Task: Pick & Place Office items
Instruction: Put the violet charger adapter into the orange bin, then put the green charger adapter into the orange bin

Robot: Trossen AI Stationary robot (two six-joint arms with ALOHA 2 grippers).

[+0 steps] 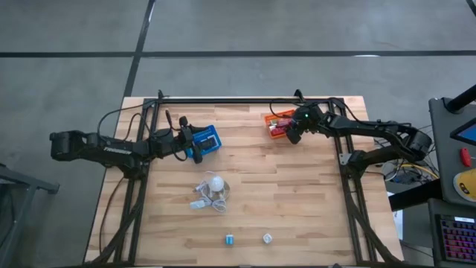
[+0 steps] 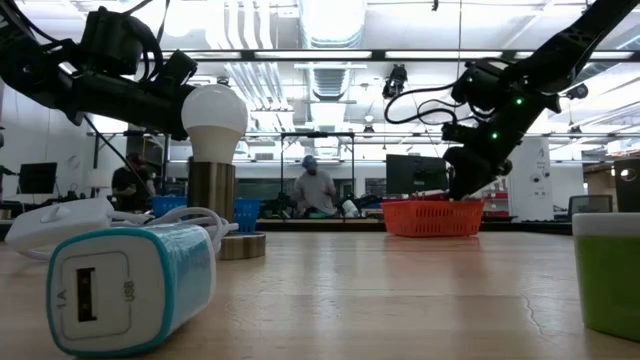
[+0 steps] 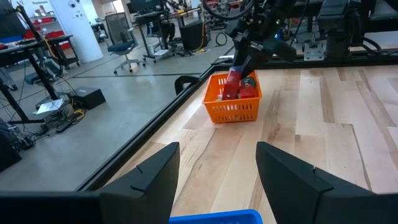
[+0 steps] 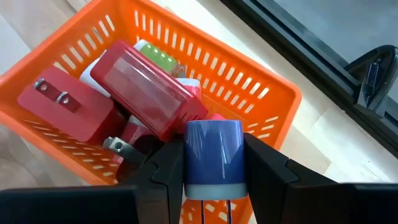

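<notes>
**Carrying a blue adapter over the orange basket, release coming up**

I am holding my right pincer (image 4: 213,186) over the orange basket (image 4: 261,93) at the far right of the table (image 1: 297,201), and its two fingers are clamping a small blue plug adapter (image 4: 213,158) with a pale base. The pincer is only partly closed, because the adapter is filling the gap between the fingers. Below it the basket is already holding a red box with a clear lid (image 4: 146,84), a red plug block (image 4: 65,109) with metal prongs, and something green and white underneath.

I am judging this to be the placing step: the piece is hanging above the basket's near side, not yet let go. The next move is calling for a short drop toward the basket's middle, clear of the rim, then a wide opening so the adapter is falling among the red pieces and not bouncing out.

My left pincer (image 3: 217,180) is waiting with its fingers spread and empty, just above the blue basket (image 1: 207,141) on the left. A teal charger (image 1: 230,239) and a white cube (image 1: 267,238) are lying at the table's near edge, well apart from both baskets, not yet collected.
</notes>
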